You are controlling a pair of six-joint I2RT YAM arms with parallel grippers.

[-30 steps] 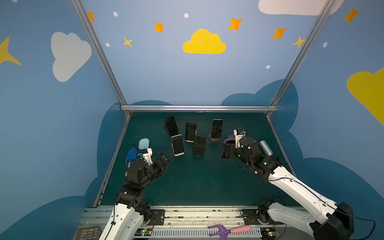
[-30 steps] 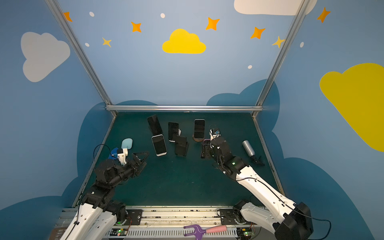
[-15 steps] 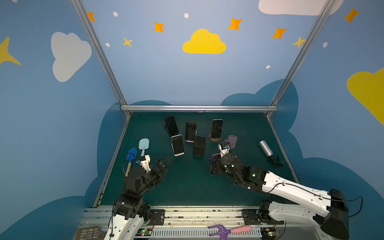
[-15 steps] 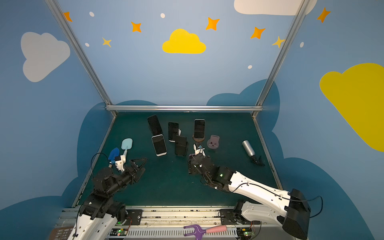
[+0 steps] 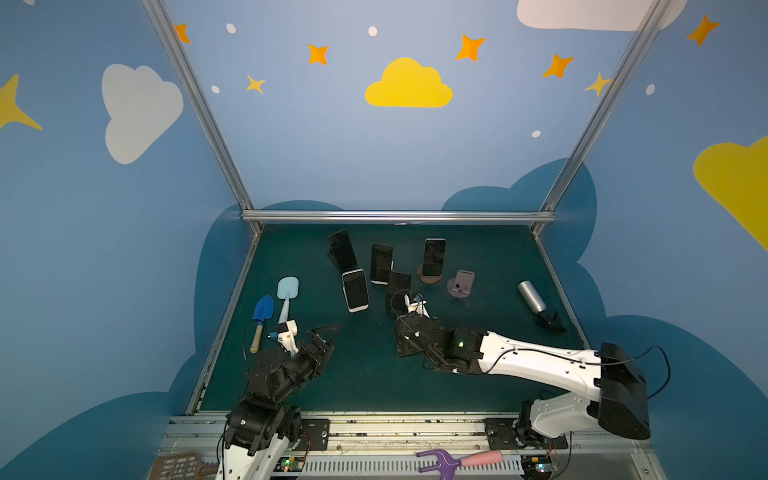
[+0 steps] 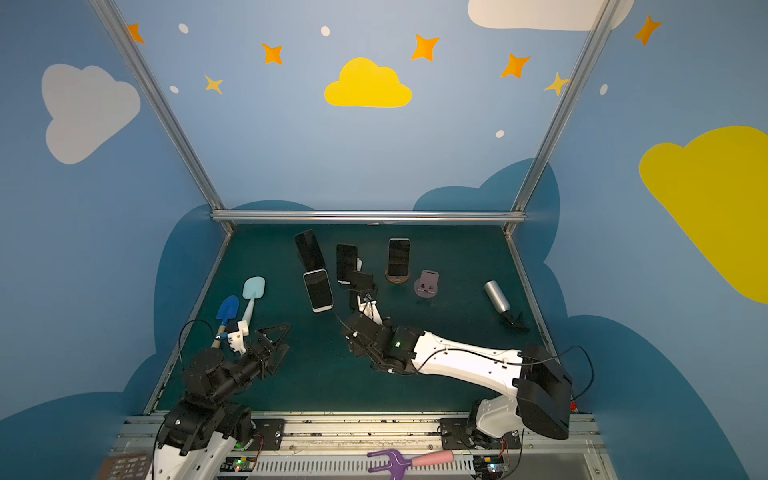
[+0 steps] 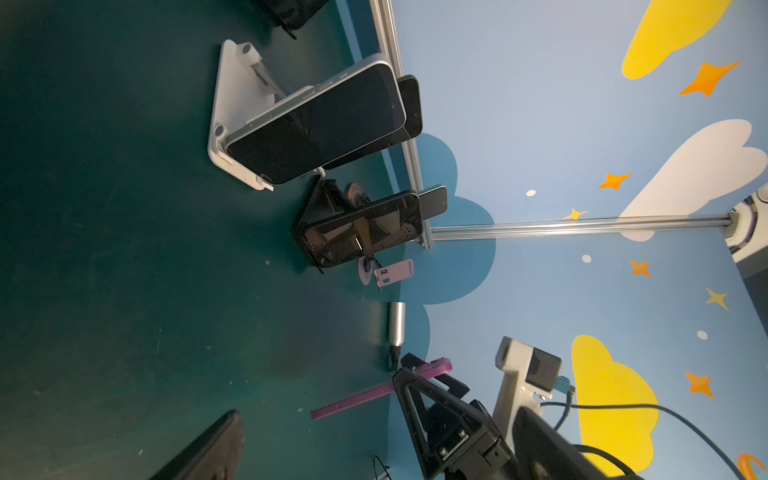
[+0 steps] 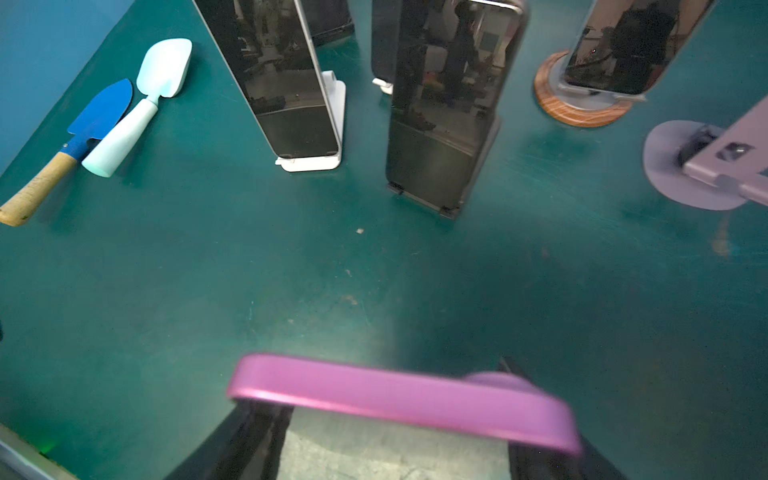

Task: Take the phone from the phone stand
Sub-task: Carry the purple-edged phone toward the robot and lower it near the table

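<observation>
Pink phone (image 8: 399, 397) is clamped in R gripper (image 8: 395, 444) over green mat (image 5: 365, 386), well apart from lilac stand (image 5: 461, 284). L gripper (image 5: 326, 338) is spread wide. Mat is enclosed by blue walls (image 5: 374, 166) w/ clouds. Phone barely discernible in top views.

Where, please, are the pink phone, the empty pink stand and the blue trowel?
pink phone (image 8: 399, 401): right wrist view, on its near edge.
empty pink stand (image 5: 464, 279): in a top view, on its upright back plate.
blue trowel (image 5: 263, 308): in a top view, on its blade.
</observation>
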